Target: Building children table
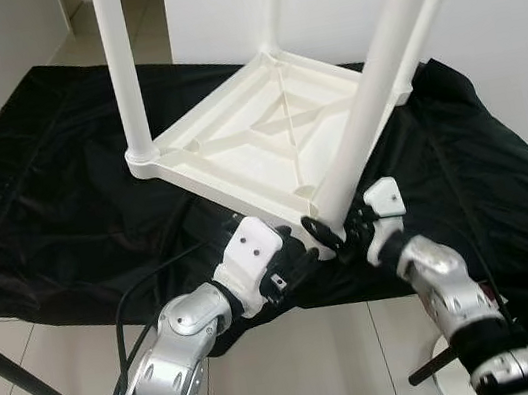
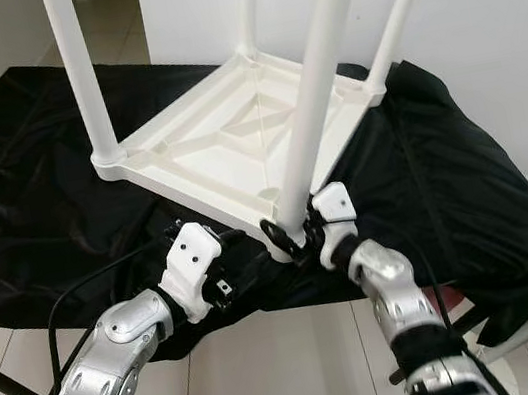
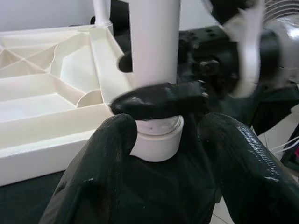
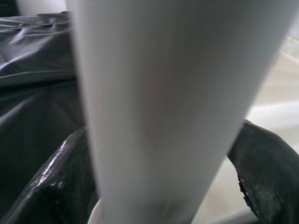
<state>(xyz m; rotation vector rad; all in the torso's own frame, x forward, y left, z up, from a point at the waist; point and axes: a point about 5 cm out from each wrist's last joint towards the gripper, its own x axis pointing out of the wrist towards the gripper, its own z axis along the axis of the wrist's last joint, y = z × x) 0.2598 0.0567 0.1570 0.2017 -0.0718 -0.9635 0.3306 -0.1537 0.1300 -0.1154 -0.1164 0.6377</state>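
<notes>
Right claw is open around the near leg of the upside-down white table at the bench's front edge, left claw apart beside it; push straight down.

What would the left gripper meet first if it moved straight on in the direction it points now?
Most likely the white socket at the near corner of the upturned table, just ahead of the left gripper. Above it, the right gripper is open around the leg.

No readable text — none anywhere.
</notes>
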